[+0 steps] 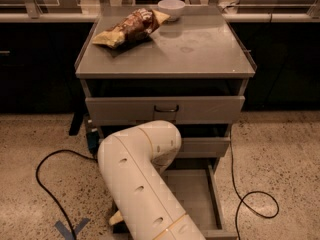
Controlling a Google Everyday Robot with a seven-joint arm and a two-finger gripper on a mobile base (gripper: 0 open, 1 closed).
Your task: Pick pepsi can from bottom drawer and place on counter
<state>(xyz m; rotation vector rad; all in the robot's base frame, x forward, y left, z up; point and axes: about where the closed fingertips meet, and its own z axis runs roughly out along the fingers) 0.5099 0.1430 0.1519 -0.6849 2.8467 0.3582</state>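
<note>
The bottom drawer [196, 199] is pulled open below the cabinet, and its grey floor shows on the right side. My large white arm [142, 184] reaches down over the drawer's left half. My gripper [118, 218] shows only as a pale tip at the drawer's front left, mostly hidden behind the arm. The pepsi can is hidden. The counter [200, 51] is the grey cabinet top above.
A yellow-brown chip bag [127, 29] lies on the counter's back left, with a white bowl [171, 8] at the back. Two drawers with dark handles [166, 109] are above. Black cables lie on the floor at left [42, 184] and right [252, 201].
</note>
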